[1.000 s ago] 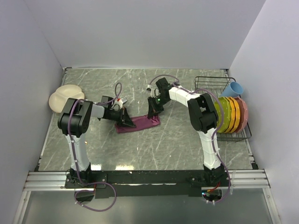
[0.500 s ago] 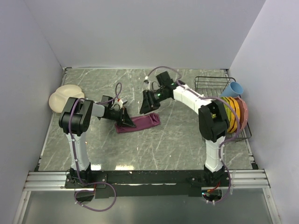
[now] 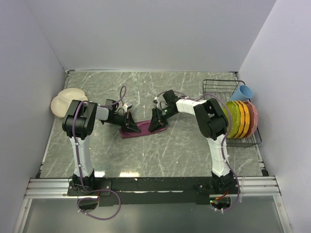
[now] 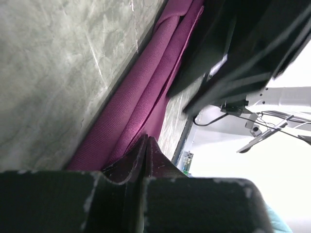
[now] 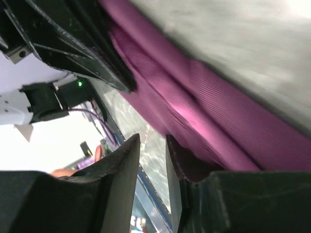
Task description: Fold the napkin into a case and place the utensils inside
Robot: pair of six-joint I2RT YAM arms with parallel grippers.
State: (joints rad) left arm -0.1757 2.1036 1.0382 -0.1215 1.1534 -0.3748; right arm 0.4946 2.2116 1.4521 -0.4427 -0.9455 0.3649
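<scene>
Two grippers: mine, both down on the case (image 3: 145, 129), one toward each end.
Left gripper (image 3: 130, 125): jaws pressed fully together, tips touching the cloth's left end; I cannot tell whether any fabric is pinched between them.
Right gripper (image 3: 156, 125): jaws slightly apart, a narrow gap with nothing in it, one fingertip (image 5: 187, 160) against the cloth's right part.
Case: folded maroon strip lying flat on the marbled table (image 3: 194, 145), between my arms.

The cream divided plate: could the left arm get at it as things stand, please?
Probably yes: bare table alone separates the cream divided plate from the left gripper, shut at the maroon cloth strip.
</scene>
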